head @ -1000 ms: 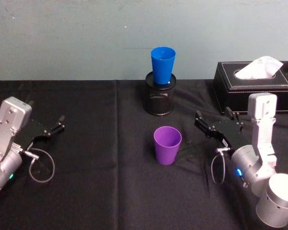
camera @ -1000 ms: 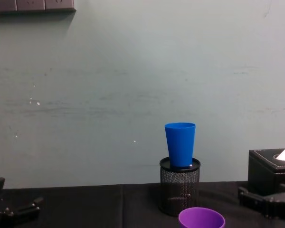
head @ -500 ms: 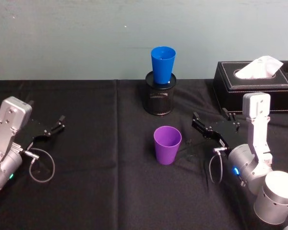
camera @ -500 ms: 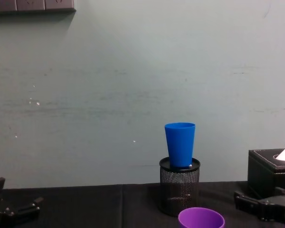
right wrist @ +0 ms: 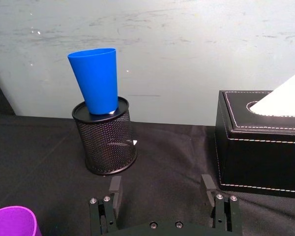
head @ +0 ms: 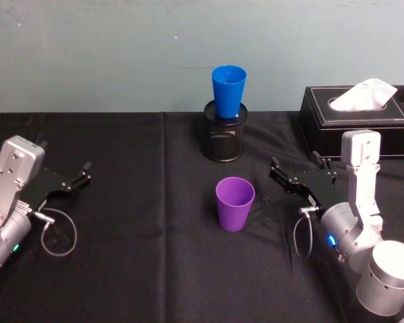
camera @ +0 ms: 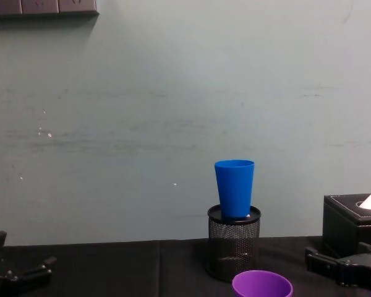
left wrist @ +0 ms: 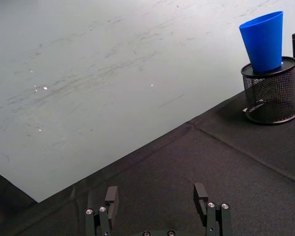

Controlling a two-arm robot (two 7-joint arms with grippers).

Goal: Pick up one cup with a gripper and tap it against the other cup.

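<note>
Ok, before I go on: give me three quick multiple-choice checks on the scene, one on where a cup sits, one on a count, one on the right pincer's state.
1. Where does the blue cup stand?
A. on the tissue box
B. on top of the black mesh pot
C. on the black cloth beside the purple cup

2. How many cups are on the table?
A. one
B. two
C. three

3. What state is the right pincer in?
A. open and holding nothing, to the right of the purple cup
B. shut on the purple cup
C. shut on the blue cup

Answers: 1 B, the blue cup stands upright on the pot's flat, closed top. 2 B, one blue and one purple. 3 A, its fingers stand apart with nothing between them.
</note>
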